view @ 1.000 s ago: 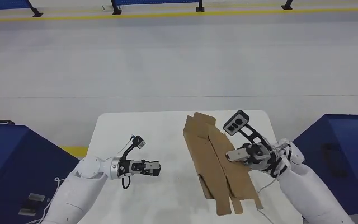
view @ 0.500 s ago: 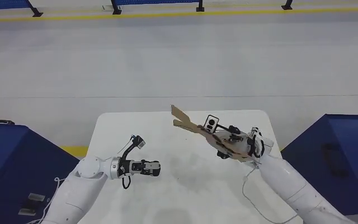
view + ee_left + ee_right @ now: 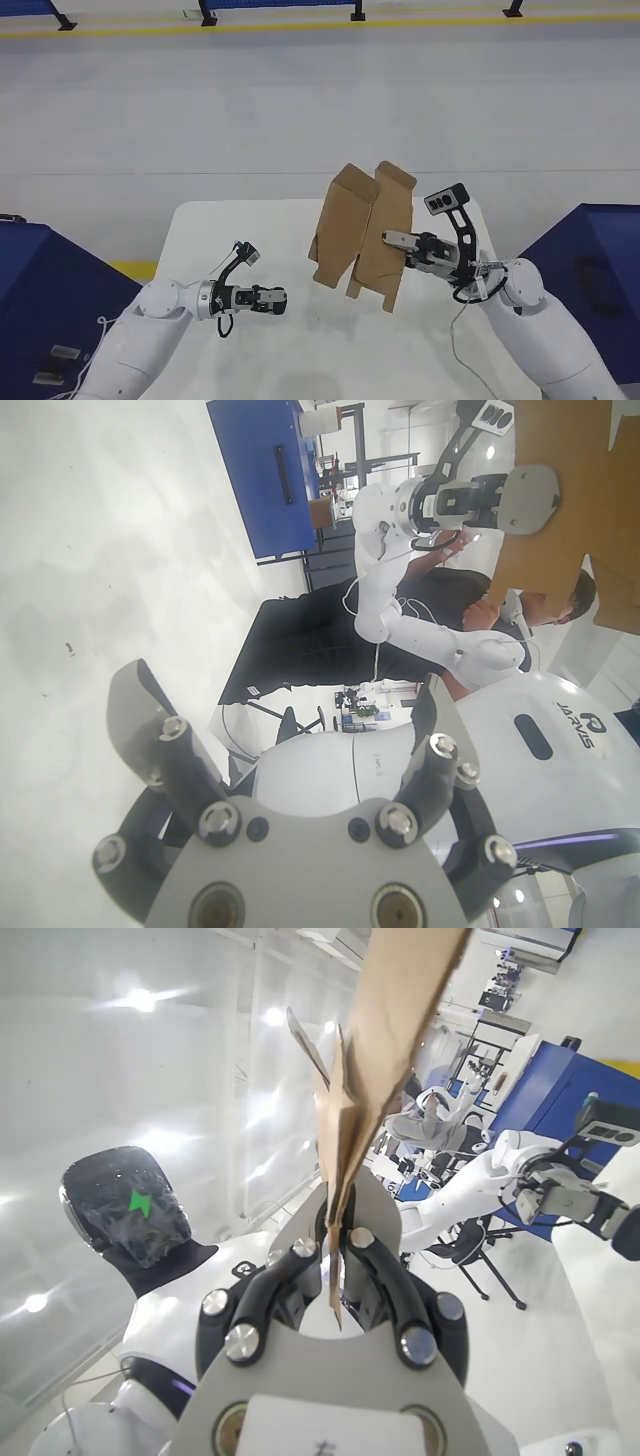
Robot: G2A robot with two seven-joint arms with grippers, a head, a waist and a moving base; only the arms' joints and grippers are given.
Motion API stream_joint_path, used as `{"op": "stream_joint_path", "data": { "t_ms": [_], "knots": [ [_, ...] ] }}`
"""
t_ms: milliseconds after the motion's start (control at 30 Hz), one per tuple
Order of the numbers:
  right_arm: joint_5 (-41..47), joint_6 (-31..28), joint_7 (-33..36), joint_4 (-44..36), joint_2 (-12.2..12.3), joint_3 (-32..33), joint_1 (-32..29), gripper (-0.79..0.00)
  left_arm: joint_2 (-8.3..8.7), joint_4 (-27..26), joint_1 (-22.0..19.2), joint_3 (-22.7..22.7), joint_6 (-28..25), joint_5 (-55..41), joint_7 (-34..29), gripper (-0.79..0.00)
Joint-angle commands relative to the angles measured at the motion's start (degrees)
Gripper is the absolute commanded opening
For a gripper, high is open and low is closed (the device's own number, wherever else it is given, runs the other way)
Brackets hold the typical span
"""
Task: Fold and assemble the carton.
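Observation:
A flat brown carton [image 3: 362, 233] is held up off the white table [image 3: 250, 225], tilted with its broad face turned up. My right gripper [image 3: 392, 240] is shut on the carton's edge; in the right wrist view the cardboard [image 3: 350, 1128] is pinched between the fingers [image 3: 370, 1208]. In the left wrist view the carton [image 3: 565, 525] hangs far off with the right gripper [image 3: 530, 500] clamped on it. My left gripper [image 3: 280, 298] lies low over the table's left part, open, nothing between its fingers [image 3: 145, 710].
Blue cabinets [image 3: 590, 250] stand beside the table at the right and at the left [image 3: 40, 290]. Bare table surface lies between the two arms. A seated person [image 3: 450, 610] is behind the right arm in the left wrist view.
The right gripper has lifted the carton off the table, swung it up and turned it until its broad face is up above the table. The left arm has stayed still.

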Motion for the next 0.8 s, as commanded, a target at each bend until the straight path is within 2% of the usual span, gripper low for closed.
{"op": "stream_joint_path", "data": {
  "t_ms": [0,67,133,200,267,367,433,600,667,700,733,767],
  "knots": [
    [-0.13,-0.01,0.00,0.00,0.00,0.00,-0.01,-0.785,0.00,0.00,0.00,0.00,0.00,0.00,0.00,0.000],
    [-0.13,-0.01,0.00,0.00,0.00,0.00,-0.01,-0.785,0.05,0.41,0.00,-0.64,0.05,-0.15,1.64,0.000],
    [-7.66,1.10,-2.94,-0.46,0.27,1.08,0.06,-0.785,0.32,0.59,0.80,-3.32,1.32,-5.32,3.72,0.000],
    [-13.08,4.58,-4.01,-2.19,0.62,1.95,-0.43,-0.785,0.91,-0.08,1.88,-7.70,2.92,-13.81,2.42,0.000],
    [-14.21,8.64,-1.84,-2.58,1.01,3.21,-0.53,-0.785,1.59,-2.23,3.19,-11.48,3.30,-17.00,1.78,0.000],
    [-19.86,14.26,0.48,-3.54,1.66,4.69,-0.40,-0.785,2.43,-9.29,6.06,-15.37,4.13,-16.30,3.25,0.000],
    [-22.76,15.08,0.93,-4.34,1.84,5.00,-0.54,-0.785,2.76,-15.36,8.14,-16.44,5.80,-14.54,4.59,0.000],
    [-30.86,15.76,0.55,-7.25,1.91,3.47,-1.02,-0.785,3.06,-26.12,11.14,-15.20,10.44,-3.11,10.72,0.000],
    [-31.97,15.17,1.04,-7.87,1.86,2.87,-1.15,-0.785,2.91,-27.84,11.37,-13.85,11.85,-1.01,12.59,-0.077],
    [-32.30,14.98,1.47,-8.06,1.84,2.58,-1.20,-0.785,2.82,-28.03,11.25,-13.11,12.75,-0.48,13.20,-0.145],
    [-32.18,14.77,1.70,-8.09,1.81,2.42,-1.25,-0.785,2.72,-28.03,10.94,-12.33,13.59,0.36,13.72,-0.259],
    [-32.10,14.64,1.83,-8.12,1.78,2.34,-1.29,-0.785,2.64,-28.00,10.51,-11.36,14.58,1.75,14.00,-0.286]
  ]
}}
